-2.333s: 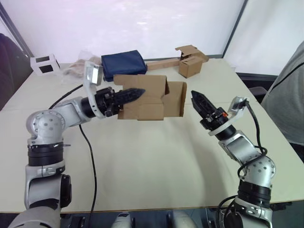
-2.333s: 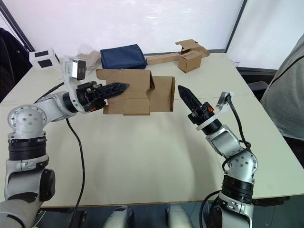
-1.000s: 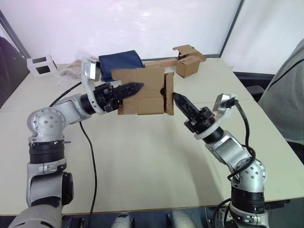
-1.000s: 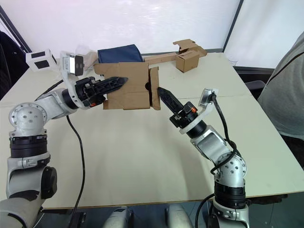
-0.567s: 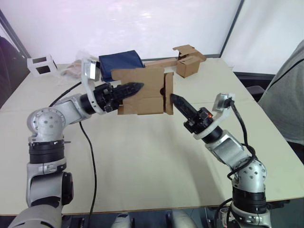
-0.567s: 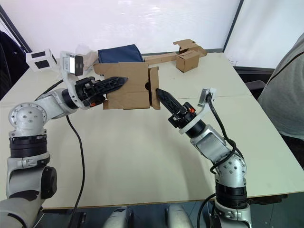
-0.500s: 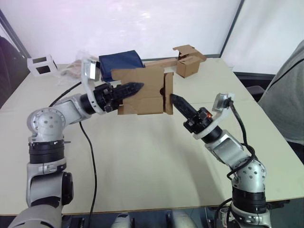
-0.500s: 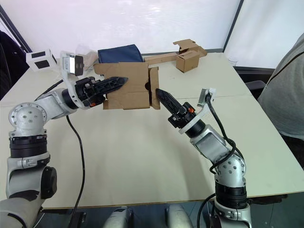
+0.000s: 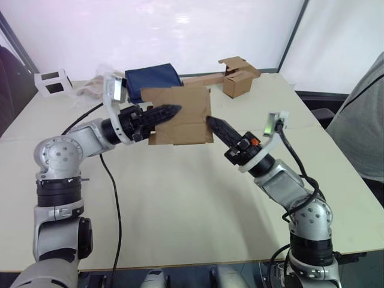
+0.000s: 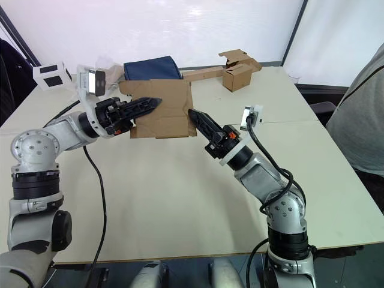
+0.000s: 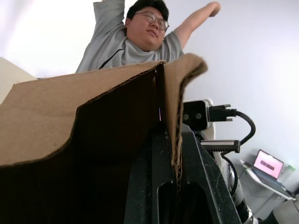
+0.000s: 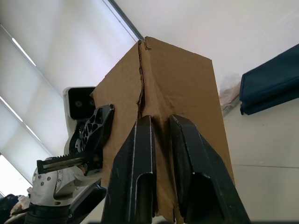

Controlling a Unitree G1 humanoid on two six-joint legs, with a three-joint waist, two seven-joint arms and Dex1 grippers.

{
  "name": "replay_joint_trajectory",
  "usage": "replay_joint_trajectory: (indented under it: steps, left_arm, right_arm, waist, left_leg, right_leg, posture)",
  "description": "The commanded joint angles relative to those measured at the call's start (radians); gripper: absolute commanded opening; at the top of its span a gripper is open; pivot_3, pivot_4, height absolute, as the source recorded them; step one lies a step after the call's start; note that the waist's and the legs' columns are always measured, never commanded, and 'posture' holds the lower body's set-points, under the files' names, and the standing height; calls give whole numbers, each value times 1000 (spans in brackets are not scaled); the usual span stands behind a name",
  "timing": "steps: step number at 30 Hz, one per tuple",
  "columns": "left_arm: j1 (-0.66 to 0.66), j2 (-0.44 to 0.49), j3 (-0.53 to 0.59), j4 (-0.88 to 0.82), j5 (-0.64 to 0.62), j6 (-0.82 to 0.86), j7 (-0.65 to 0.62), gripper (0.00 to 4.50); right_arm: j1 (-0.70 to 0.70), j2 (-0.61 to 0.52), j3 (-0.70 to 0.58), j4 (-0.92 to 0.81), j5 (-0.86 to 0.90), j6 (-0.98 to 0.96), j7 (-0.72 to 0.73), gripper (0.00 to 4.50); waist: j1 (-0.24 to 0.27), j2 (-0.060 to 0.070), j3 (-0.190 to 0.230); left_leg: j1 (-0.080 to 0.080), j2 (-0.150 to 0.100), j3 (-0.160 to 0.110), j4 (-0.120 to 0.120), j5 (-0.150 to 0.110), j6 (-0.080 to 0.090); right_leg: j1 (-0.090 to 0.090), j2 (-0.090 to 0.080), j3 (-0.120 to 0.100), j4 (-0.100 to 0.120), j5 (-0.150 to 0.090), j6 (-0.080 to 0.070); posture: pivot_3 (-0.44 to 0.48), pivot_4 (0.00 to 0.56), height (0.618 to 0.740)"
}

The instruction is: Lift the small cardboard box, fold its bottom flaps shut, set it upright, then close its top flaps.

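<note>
Bright, even daylight pours in from the wall of windows (image 9: pixel 180 30) behind the table (image 9: pixel 180 204), and the panes are blown out to plain white. The pale table top glows and carries soft, faint shadows under the arms. In the head views everything is sharp from near edge to far edge, with a slight bend in the window frames near the corners. In the left wrist view the small cardboard box (image 11: pixel 70 140) sits dark and shaded against a washed-out background, its near edge soft. In the right wrist view the blinds (image 12: pixel 46 70) glare white, and the black fingers (image 12: pixel 140 177) show smooth highlights.
</note>
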State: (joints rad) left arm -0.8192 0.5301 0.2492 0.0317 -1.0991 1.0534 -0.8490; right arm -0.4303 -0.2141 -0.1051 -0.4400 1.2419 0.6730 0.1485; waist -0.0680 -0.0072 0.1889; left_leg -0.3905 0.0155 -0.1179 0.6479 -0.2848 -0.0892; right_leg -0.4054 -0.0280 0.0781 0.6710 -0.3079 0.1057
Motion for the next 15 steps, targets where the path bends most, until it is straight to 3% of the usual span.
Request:
replay_joint_trajectory:
  steps: [1,9,15]
  left_arm:
    - [-1,0,-1,-26,7,-22,-15,0]
    - [5,-21,6,-39,2,-32,12,0]
    - [11,-40,24,-62,-11,-36,39,0]
  right_arm:
    - [-29,12,10,-77,94,16,-25,549]
    - [-27,37,63,-64,310,73,-131,549]
    - [-32,28,-3,-17,411,38,-169,549]
  waist:
    - [0,0,0]
    - [0,0,0]
    - [0,0,0]
  left_leg:
    - [0,0,0,0,0,0]
    - [0,0,0,0,0,0]
    - [0,0,0,0,0,0]
  right_leg:
    - [0,0,0,0,0,0]
    - [0,0,0,0,0,0]
    - [0,0,0,0,0,0]
  posture:
    - [0,150,740]
    - [0,150,740]
    - [0,150,740]
